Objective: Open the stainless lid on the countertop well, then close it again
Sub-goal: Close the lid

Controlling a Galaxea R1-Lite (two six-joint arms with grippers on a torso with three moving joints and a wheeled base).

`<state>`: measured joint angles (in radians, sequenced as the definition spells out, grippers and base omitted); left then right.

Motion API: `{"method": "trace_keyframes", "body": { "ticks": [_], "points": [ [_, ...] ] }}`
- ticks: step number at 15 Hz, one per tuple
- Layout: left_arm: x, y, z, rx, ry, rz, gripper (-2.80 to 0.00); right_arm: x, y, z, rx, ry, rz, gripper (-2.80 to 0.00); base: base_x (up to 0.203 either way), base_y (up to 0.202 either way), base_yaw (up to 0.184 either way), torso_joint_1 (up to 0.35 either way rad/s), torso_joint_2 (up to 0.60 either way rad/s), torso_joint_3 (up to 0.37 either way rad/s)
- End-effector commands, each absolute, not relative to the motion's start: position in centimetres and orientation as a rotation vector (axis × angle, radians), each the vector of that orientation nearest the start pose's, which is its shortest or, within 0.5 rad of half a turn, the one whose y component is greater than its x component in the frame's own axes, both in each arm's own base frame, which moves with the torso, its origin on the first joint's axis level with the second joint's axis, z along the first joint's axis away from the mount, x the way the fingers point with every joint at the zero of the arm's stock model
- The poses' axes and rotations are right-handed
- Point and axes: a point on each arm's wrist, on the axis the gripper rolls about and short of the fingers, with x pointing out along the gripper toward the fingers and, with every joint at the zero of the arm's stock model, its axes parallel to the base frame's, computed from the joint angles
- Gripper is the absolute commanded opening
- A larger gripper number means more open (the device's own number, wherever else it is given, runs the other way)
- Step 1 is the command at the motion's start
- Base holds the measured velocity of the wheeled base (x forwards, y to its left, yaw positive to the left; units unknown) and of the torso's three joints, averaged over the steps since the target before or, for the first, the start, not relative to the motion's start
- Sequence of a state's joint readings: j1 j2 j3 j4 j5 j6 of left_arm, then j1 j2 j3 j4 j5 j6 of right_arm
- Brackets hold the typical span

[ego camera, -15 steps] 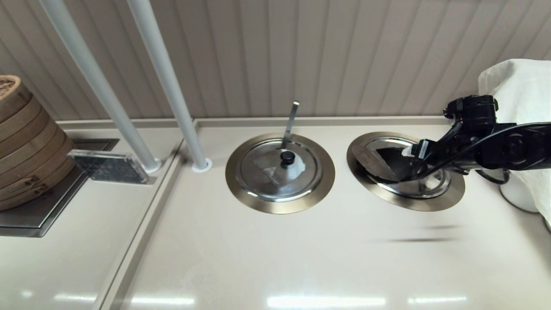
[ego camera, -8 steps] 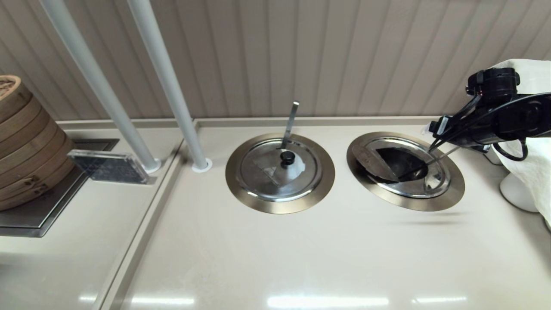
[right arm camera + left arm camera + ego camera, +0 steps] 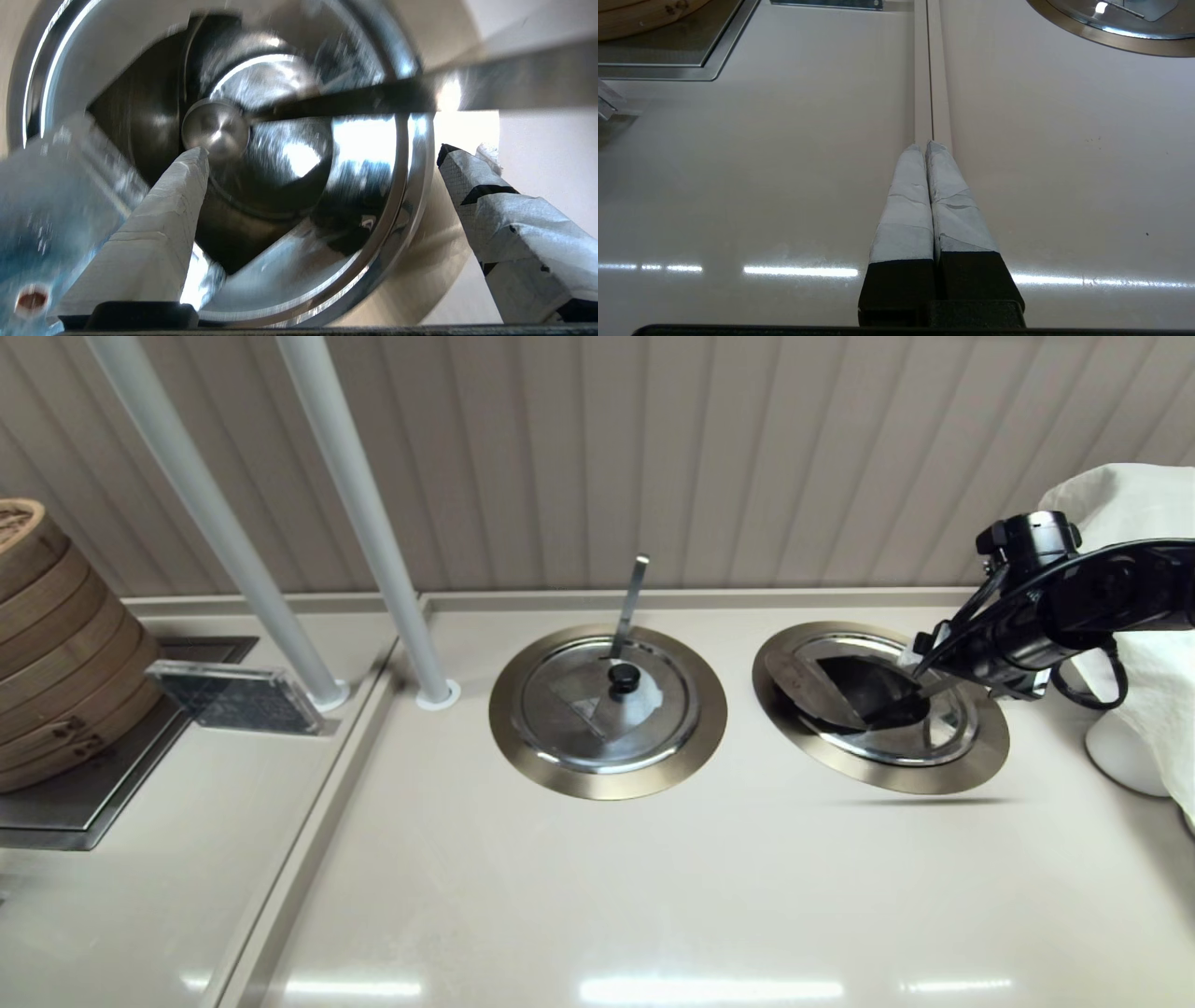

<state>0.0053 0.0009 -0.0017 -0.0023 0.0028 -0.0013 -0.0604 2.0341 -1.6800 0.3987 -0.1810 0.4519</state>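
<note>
Because the right gripper (image 3: 920,674) hangs with fingers spread wide and empty over the round shiny steel lid (image 3: 882,705), whose wedge flap stands folded open in the bronze-collared countertop well (image 3: 971,767), a careless descent could snag the flat ladle handle (image 3: 420,95). Open beige worktop (image 3: 709,887) lies nearer the robot. The left gripper (image 3: 928,145) is parked, fingers pressed together.
</note>
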Motion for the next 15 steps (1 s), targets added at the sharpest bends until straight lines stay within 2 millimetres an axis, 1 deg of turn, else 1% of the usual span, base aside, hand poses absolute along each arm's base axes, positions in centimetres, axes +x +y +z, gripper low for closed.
{"method": "trace_keyframes", "body": {
  "ticks": [1,2,3,4,6,7,8,10,12,14,15],
  "points": [
    [-2.3,0.0,7.6,-0.002,-0.003,0.009,-2.80,36.8,-1.6,22.3,0.393,0.714,-0.344,0.00,0.000,0.000,0.000,0.000,0.00,0.000],
    [-2.3,0.0,7.6,-0.002,-0.003,0.009,-2.80,36.1,-1.5,22.3,0.410,0.773,-0.309,0.00,0.000,0.000,0.000,0.000,0.00,0.000],
    [-2.3,0.0,7.6,-0.002,-0.003,0.009,-2.80,35.8,-1.6,22.2,0.426,0.811,-0.284,0.00,0.000,0.000,0.000,0.000,0.00,0.000],
    [-2.3,0.0,7.6,-0.002,-0.003,0.009,-2.80,35.8,-1.6,21.8,0.449,0.852,-0.244,0.00,0.000,0.000,0.000,0.000,0.00,0.000],
    [-2.3,0.0,7.6,-0.002,-0.003,0.009,-2.80,36.5,-1.5,20.7,0.479,0.904,-0.185,0.00,0.000,0.000,0.000,0.000,0.00,0.000],
    [-2.3,0.0,7.6,-0.002,-0.003,0.009,-2.80,36.6,-1.3,20.8,0.496,0.906,-0.140,0.00,0.000,0.000,0.000,0.000,0.00,0.000],
    [-2.3,0.0,7.6,-0.002,-0.003,0.009,-2.80,36.6,-1.0,21.4,0.517,0.900,-0.084,0.00,0.000,0.000,0.000,0.000,0.00,0.000],
    [-2.3,0.0,7.6,-0.002,-0.003,0.009,-2.80,36.3,-0.2,23.2,0.509,0.852,-0.008,0.00,0.000,0.000,0.000,0.000,0.00,0.000],
    [-2.3,0.0,7.6,-0.002,-0.003,0.009,-2.80,35.3,0.7,25.5,0.435,0.790,0.053,0.00,0.000,0.000,0.000,0.000,0.00,0.000],
    [-2.3,0.0,7.6,-0.002,-0.003,0.009,-2.80,33.7,2.0,27.4,0.349,0.749,0.065,0.00,0.000,0.000,0.000,0.000,0.00,0.000],
    [-2.3,0.0,7.6,-0.002,-0.003,0.009,-2.80,33.0,2.6,27.4,0.274,0.749,0.038,0.00,0.000,0.000,0.000,0.000,0.00,0.000]
  ]
}}
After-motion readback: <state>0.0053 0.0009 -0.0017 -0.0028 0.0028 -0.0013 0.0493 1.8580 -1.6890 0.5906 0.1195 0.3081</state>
